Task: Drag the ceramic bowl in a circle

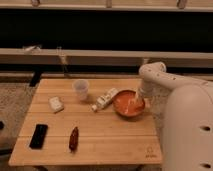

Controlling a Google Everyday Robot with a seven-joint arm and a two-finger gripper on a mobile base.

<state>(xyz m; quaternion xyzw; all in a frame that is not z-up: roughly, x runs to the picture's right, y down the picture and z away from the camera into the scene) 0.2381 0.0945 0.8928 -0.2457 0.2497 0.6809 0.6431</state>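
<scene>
The ceramic bowl (129,104) is a round, shallow, glossy orange-red bowl on the right part of the wooden table (100,135). My white arm comes in from the right and bends down over it. The gripper (134,102) reaches down into the bowl, at its right inner side.
A translucent plastic cup (81,89) stands left of the bowl. A small white bottle (104,99) lies just left of the bowl, almost touching it. A white packet (56,104), a black phone (38,136) and a dark red object (74,138) lie on the left half.
</scene>
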